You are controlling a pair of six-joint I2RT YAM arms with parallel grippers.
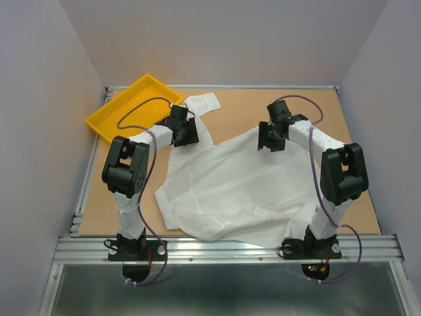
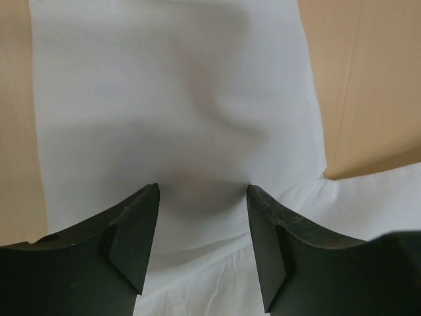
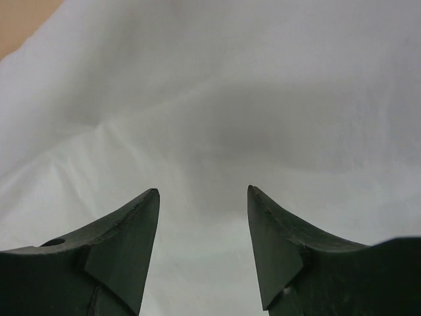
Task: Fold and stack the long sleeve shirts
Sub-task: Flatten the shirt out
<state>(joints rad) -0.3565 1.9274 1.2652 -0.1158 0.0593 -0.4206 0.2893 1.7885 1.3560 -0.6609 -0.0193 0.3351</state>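
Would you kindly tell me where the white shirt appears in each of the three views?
Top external: white shirt spread across the middle, one sleeve extending beside the yellow tray.
Left wrist: the white shirt fills the centre, top to bottom.
Right wrist: the white shirt covers nearly the whole picture.
Shared landmark: brown tabletop, flanking it in left wrist, top-left corner in right wrist.

yel. tray [image 1: 141,89] far-L corner, brown tabletop [image 1: 250,108]
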